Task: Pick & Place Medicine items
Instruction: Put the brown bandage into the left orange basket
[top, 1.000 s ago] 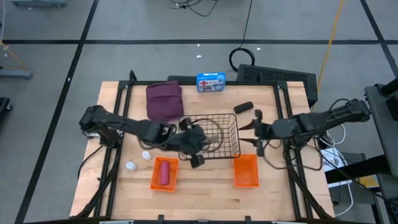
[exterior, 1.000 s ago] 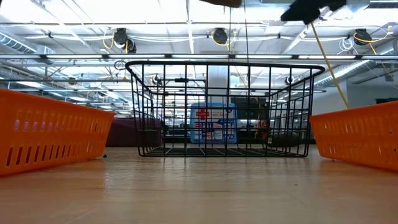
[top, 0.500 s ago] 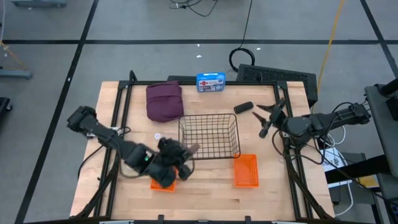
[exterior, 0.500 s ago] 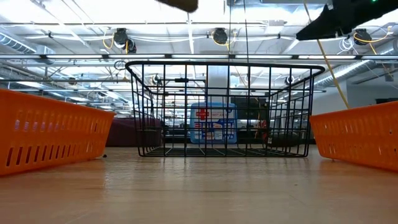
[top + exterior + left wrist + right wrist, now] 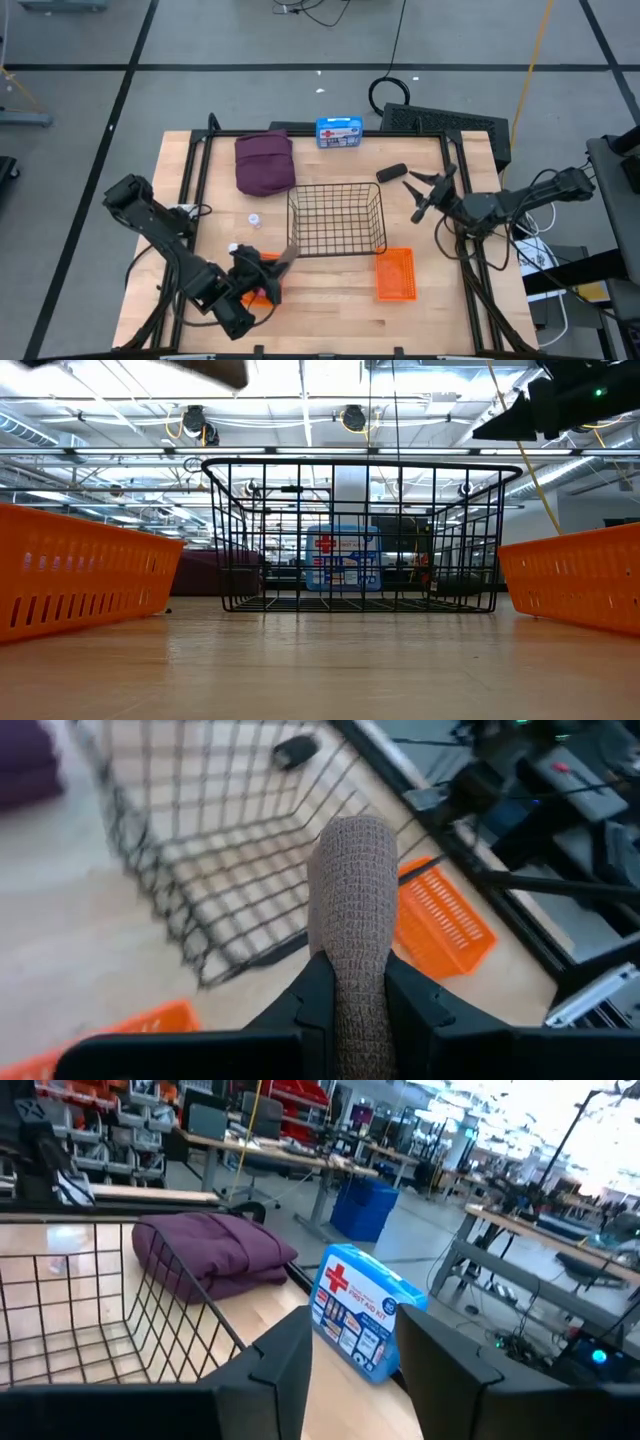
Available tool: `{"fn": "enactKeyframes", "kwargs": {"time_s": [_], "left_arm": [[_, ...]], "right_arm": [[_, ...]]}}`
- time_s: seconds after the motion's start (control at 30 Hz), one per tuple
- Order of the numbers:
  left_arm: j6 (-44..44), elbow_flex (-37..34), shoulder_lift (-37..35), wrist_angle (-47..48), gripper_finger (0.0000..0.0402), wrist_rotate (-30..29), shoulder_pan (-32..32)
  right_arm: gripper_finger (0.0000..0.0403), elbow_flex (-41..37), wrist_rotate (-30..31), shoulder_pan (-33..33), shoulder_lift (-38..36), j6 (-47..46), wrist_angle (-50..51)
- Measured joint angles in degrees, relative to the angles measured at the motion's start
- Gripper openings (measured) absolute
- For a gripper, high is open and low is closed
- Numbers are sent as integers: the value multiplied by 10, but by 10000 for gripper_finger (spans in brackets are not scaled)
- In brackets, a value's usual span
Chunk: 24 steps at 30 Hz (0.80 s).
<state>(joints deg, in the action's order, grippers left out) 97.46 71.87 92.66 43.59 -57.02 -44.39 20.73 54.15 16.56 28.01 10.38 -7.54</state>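
left gripper [image 5: 350, 982] pinching tan wrap roll [image 5: 352, 910] above left orange bin [image 5: 262, 281], right gripper [image 5: 421, 196] spread, hovering near dark-grey piece [image 5: 391, 172], beside basket [image 5: 336, 220]

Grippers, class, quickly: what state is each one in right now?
Left gripper: shut on a tan bandage roll.
Right gripper: open, holding nothing, near the dark-grey piece.

Left gripper [image 5: 283, 256]: withdrawn from wire basket [image 5: 337, 218] toward 7 o'clock, brown roll [image 5: 350, 910] clamped. Right gripper [image 5: 424, 192]: retreated toward 2 o'clock, narrowing.
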Motion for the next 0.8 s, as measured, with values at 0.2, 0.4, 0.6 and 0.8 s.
{"fn": "enactKeyframes", "kwargs": {"time_s": [0.2, 0.4, 0.6, 0.8], "left_arm": [[79, -25, 0, 4, 50, 27, -3], [141, -25, 0, 27, 50, 107, 3], [172, -25, 9, 39, 50, 120, 9], [216, -25, 32, 62, 50, 183, 15]], "right_arm": [[123, -46, 0, 0, 0, 86, -91], [121, -99, -1, 0, 0, 146, -211], [119, -139, -2, 0, 0, 148, -306], [118, -146, -2, 0, 0, 145, -317]]}}
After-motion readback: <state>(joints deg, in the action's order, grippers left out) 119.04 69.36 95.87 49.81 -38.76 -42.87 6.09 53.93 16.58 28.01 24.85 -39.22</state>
